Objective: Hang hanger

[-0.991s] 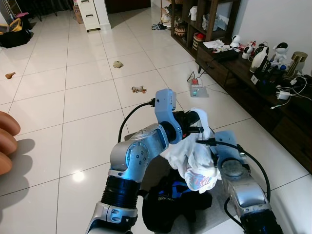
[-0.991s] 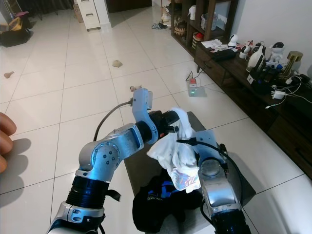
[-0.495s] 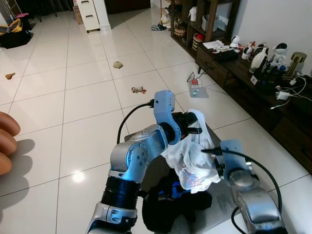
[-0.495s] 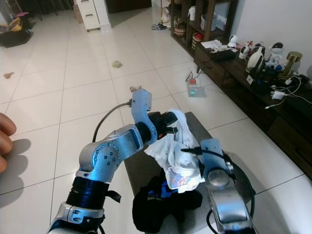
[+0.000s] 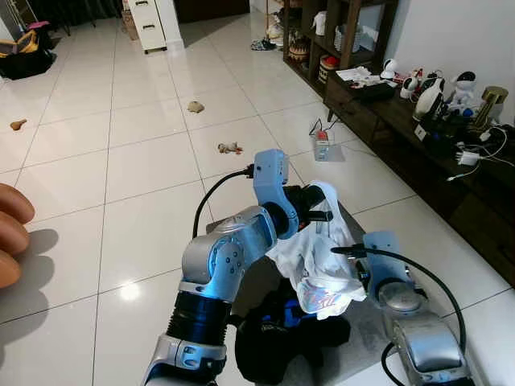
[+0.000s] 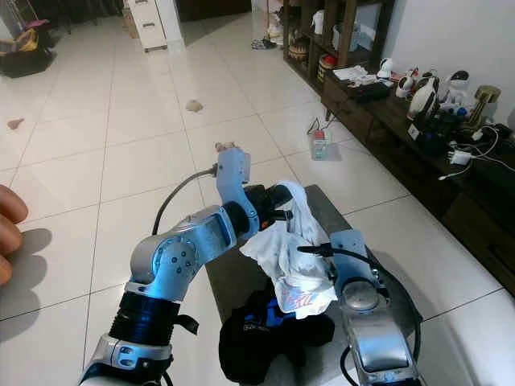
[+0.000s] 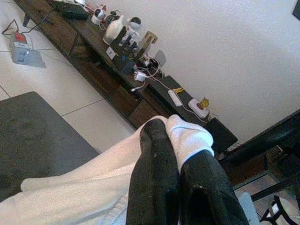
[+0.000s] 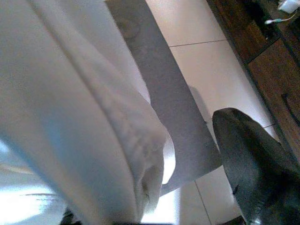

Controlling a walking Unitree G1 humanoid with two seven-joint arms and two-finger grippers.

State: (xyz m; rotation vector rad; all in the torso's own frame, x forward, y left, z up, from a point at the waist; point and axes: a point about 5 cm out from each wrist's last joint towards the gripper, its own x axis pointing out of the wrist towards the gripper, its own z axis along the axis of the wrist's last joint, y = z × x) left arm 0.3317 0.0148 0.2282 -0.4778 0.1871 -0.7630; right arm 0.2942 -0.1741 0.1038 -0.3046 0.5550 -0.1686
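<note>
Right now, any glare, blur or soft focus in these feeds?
Left eye view: sharp, with a bright glare spot on the glossy white tiled floor. Left wrist view: the white cloth garment and black fingers are soft, the wall bright. Right wrist view: the garment is blurred up close and one black finger is out of focus.

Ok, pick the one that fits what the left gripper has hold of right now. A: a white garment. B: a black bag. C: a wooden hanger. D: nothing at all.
A: in the left wrist view the left gripper has its black fingers closed together on a fold of the white garment, which hangs down from it above the dark clothing on the grey mat.
</note>
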